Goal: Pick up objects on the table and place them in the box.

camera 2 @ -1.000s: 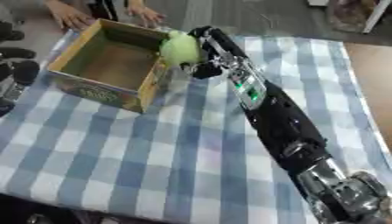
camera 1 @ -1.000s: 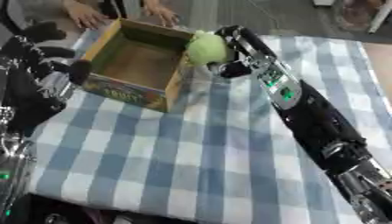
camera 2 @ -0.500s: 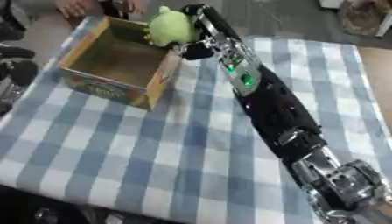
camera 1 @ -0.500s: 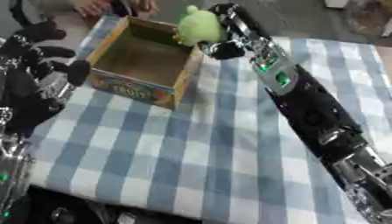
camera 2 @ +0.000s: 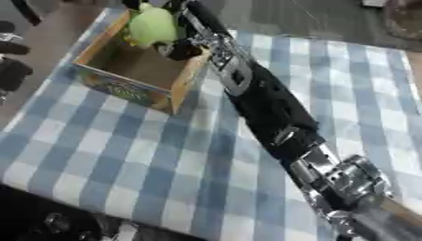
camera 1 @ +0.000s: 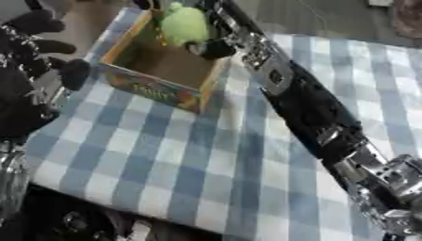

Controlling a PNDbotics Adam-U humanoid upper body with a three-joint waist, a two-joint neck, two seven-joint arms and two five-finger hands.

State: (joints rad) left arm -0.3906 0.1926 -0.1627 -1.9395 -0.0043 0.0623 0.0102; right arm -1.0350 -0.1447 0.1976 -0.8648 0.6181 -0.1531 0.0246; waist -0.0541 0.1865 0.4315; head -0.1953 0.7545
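The right hand [camera 1: 216, 43] has its dark fingers curled round a green soft toy [camera 1: 184, 24], holding it at the top centre of the frame, above the open box [camera 1: 157, 66]. The toy is rounded and pale green, and seems to stand with its long axis roughly upright, a small tuft at the top, though the blur makes that hard to judge. The cardboard box, with printed colours on its near wall, lies askew in the upper left on a blue-and-white checked cloth [camera 1: 206, 160]. The left hand [camera 1: 37, 52] shows at the left edge, fingers loosely spread, holding nothing. Grey floor lies beyond.
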